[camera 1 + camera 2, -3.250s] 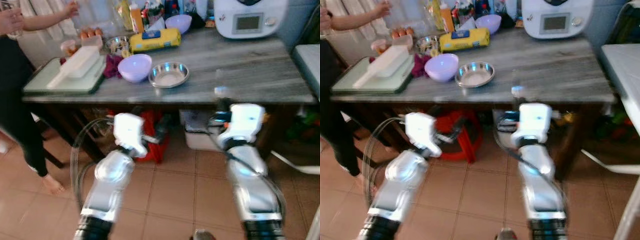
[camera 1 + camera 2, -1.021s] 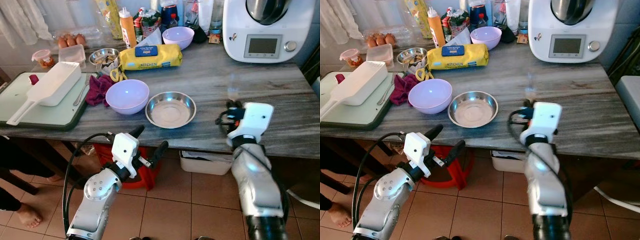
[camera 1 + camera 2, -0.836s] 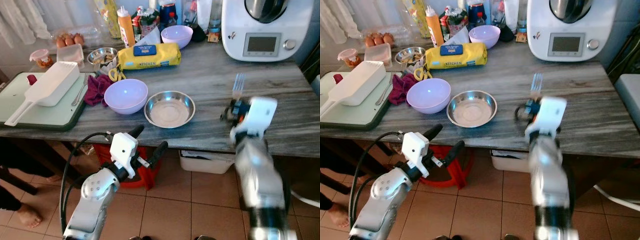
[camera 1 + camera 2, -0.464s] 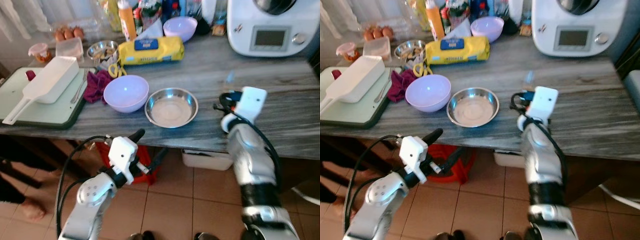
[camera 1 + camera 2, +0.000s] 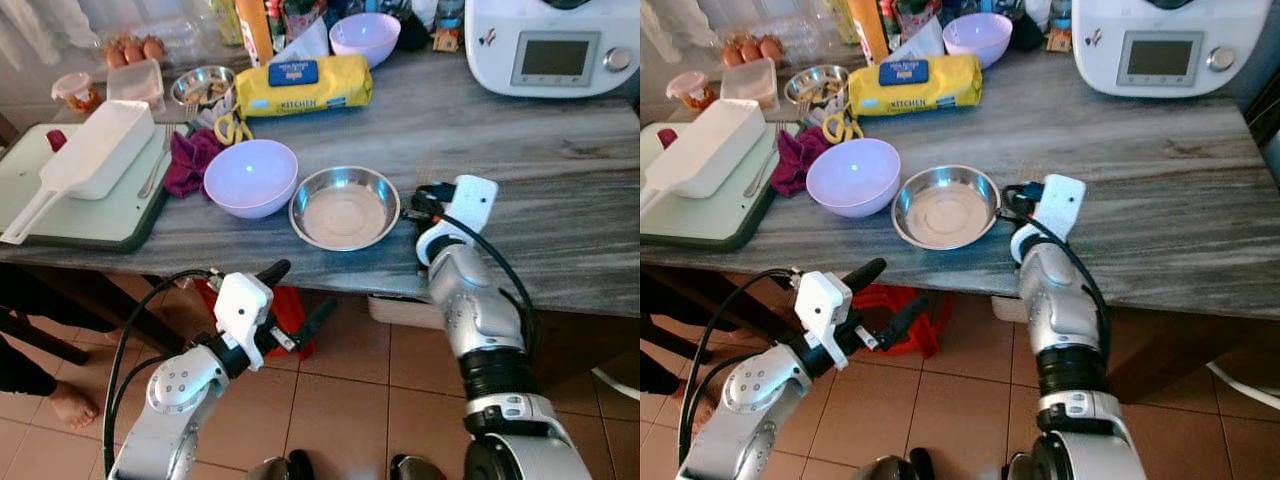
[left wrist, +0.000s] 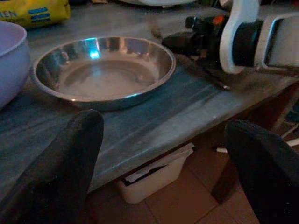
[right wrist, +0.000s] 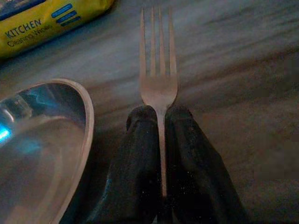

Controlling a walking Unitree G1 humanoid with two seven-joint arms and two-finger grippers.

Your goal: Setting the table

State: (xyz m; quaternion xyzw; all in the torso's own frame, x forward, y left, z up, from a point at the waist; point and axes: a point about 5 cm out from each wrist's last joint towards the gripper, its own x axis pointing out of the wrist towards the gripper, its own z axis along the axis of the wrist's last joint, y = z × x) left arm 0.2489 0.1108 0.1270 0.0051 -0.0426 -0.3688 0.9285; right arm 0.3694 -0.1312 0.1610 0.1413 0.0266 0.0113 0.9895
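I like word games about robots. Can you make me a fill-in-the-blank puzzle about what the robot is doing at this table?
1. The right gripper has its jaws shut on a ____.
2. The fork is just beside the rim of the steel ____.
3. On the steel bowl's other side sits a bowl coloured ____.
4. The left gripper, jaws ____, is held in front of the table edge.

Missing words: fork; bowl; purple; open

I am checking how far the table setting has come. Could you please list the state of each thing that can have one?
fork: gripped, low over the table beside the steel bowl
right gripper: shut on the fork
left gripper: open, in front of the table edge
steel bowl: upright, empty
near purple bowl: upright, empty
far purple bowl: upright
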